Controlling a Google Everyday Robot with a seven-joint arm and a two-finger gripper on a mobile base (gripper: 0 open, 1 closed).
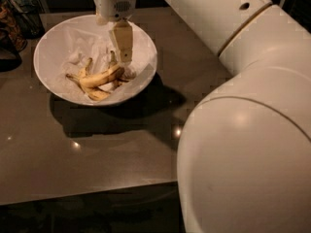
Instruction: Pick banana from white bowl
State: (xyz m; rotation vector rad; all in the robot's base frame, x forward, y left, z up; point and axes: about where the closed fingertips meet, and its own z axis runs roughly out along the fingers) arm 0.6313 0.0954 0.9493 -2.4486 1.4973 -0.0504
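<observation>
Above banana (101, 77), end effector (124, 58) hangs.

The banana (102, 76) in the white bowl (46, 45), far left on the table (97, 149), tool (124, 58) just above its right end

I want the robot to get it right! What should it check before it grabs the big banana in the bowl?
1. Banana lies in the white bowl: ok.
2. Gripper hangs over the bowl, above one end of the banana: ok.
3. Gripper touching the banana: cannot tell.
4. Banana free of the smaller banana pieces: not ok, they lie against it.
5. Bowl sits fully on the table: ok.
</observation>
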